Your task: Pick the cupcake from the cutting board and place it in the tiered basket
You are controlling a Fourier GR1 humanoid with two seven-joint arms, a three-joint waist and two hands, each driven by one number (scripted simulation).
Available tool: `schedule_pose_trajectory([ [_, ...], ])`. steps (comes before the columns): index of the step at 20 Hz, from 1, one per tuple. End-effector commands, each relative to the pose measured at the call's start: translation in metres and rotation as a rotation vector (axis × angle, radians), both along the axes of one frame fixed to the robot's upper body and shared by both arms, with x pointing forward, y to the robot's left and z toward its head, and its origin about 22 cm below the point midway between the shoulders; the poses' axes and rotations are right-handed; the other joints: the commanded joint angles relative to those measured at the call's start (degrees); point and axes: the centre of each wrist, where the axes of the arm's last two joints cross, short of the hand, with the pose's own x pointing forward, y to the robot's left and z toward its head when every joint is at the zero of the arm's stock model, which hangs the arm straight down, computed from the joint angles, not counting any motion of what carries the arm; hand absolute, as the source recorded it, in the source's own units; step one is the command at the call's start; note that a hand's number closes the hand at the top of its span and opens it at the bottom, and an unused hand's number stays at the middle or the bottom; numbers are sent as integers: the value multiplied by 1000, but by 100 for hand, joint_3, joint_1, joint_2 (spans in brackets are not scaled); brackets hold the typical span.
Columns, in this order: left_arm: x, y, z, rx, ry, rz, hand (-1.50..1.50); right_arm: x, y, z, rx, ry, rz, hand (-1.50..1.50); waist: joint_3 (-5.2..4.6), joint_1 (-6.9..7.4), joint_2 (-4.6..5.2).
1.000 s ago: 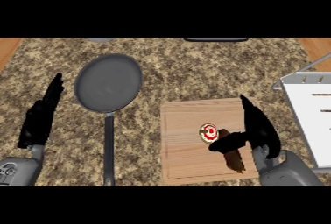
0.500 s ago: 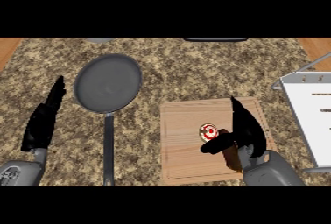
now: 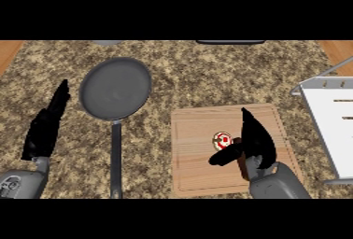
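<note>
- the cutting board is the landmark here: a pale wooden slab lying flat on the speckled stone counter, toward the lower right of the head view.
- the cupcake sits on the cutting board, a little left of the board's middle, seen from above as a white top with red marks.
- the right hand is over the cutting board's right half, fingers straight and pointing away toward the board's far edge, thumb sticking out to the left just below the cupcake.
- this hand is released, not grasping; the cupcake lies just beside its fingers and thumb, and whether they touch it i cannot tell.
- the frying pan lies on the counter left of the cutting board, its round bowl beyond the board's far left corner and its long handle running down alongside the board's left edge, apart from it.
- the left hand rests well left of the cutting board, past the frying pan, fingers straight and up, holding nothing.
- the basket, white with a grey frame, stands just right of the cutting board at the view's right edge.
</note>
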Motion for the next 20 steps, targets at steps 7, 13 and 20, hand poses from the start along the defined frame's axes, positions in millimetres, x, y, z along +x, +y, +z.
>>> schedule_pose_trajectory([
  [7, 1, -3, 5, 18, -24, -12, 0, 16, 24, 4, -10, 166, -139, -150, 8, 50, 12],
  [13, -3, -3, -8, 19, -8, -7, 0, 27, 13, -3, 29, 205, -133, -150, 8, 37, 19],
  [20, 3, 7, 2, 9, -9, -7, 0, 22, 33, -28, -61, 248, 114, 150, 7, 47, 20],
])
